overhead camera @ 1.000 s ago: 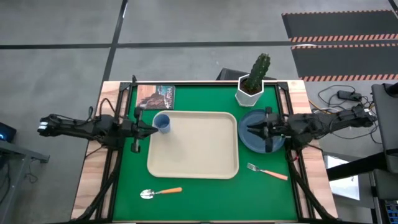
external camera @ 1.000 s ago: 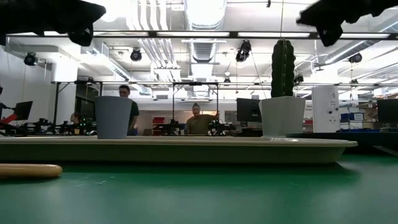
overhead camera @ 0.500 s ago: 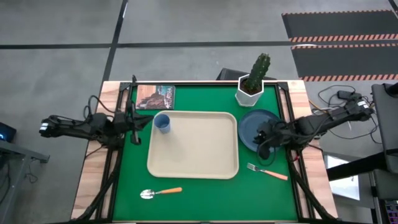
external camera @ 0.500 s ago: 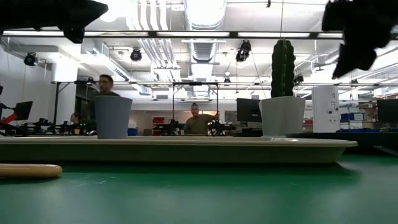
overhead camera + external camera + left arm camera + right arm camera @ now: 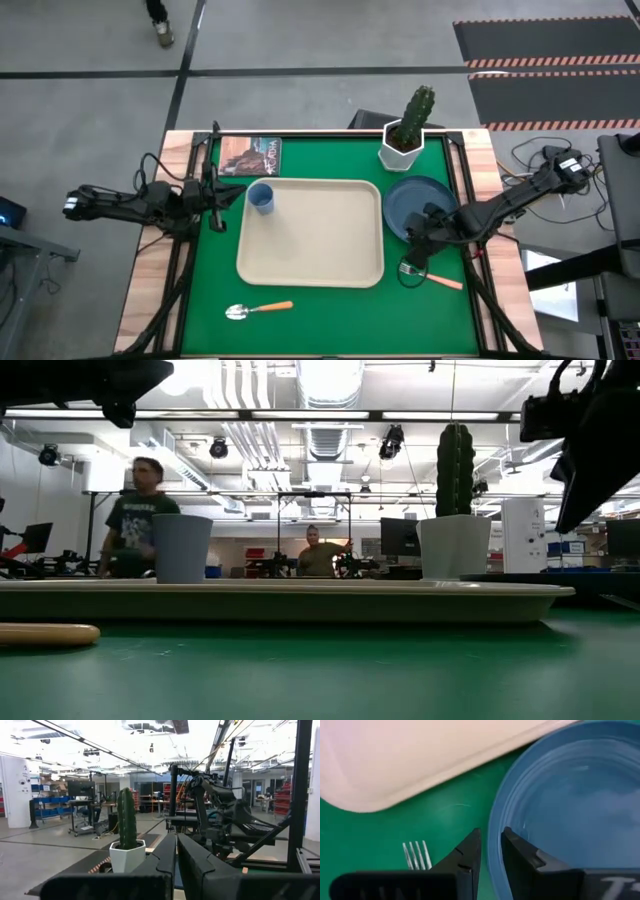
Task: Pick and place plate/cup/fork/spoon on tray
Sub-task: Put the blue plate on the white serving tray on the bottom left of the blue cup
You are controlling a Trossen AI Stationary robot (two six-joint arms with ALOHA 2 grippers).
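Note:
The light-blue cup (image 5: 260, 197) stands upright in the far left corner of the cream tray (image 5: 310, 240). The dark blue plate (image 5: 418, 205) lies on the green mat to the right of the tray. The fork (image 5: 431, 275) lies nearer, tines toward the tray. The spoon (image 5: 258, 309) lies near the front edge. My right gripper (image 5: 413, 252) hangs above the plate's near rim (image 5: 495, 845). Its fingers are slightly apart and it tips down, with the fork's tines (image 5: 415, 854) beside it. My left gripper (image 5: 228, 196) is shut and empty, left of the cup.
A white pot with a cactus (image 5: 405, 140) stands at the far edge behind the plate. A small book (image 5: 251, 155) lies at the far left corner. People move in the room beyond the table (image 5: 140, 510). Bare mat lies between the spoon and the fork.
My right gripper has gone from over the plate's middle toward the table's near edge, tipping down, and now stands over the plate's near rim by the fork. My left gripper has barely moved and stays left of the cup. The cup stays on the tray.

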